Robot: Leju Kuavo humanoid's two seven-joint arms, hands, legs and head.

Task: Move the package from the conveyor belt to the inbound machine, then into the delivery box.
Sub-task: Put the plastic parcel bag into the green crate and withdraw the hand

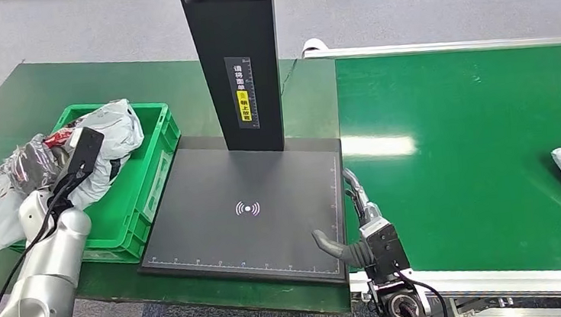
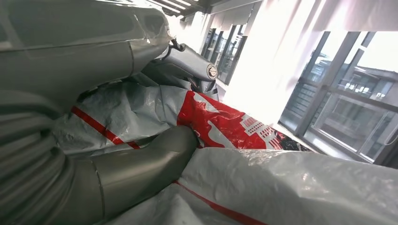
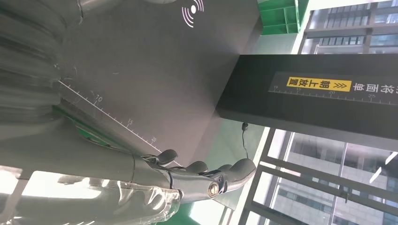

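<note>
Green tabletop, and the package [image 1: 16,189] hangs over the near-left rim of the delivery box [image 1: 154,131], the left hand [image 1: 72,173] wrapped around it, its thumb [image 2: 141,164] pressed into the plastic. Right hand [image 1: 347,248] idles with fingers spread at the inbound machine [image 1: 243,208] edge.

The black upright post of the inbound machine [image 1: 236,63] carries a white-character label with a yellow strip [image 1: 245,92], too small to read, and its flat black scanning plate [image 1: 214,225] bears a pink wireless-wave sign [image 1: 247,208] and edge ruler numbers 10, 15, 20 [image 3: 114,110].
</note>
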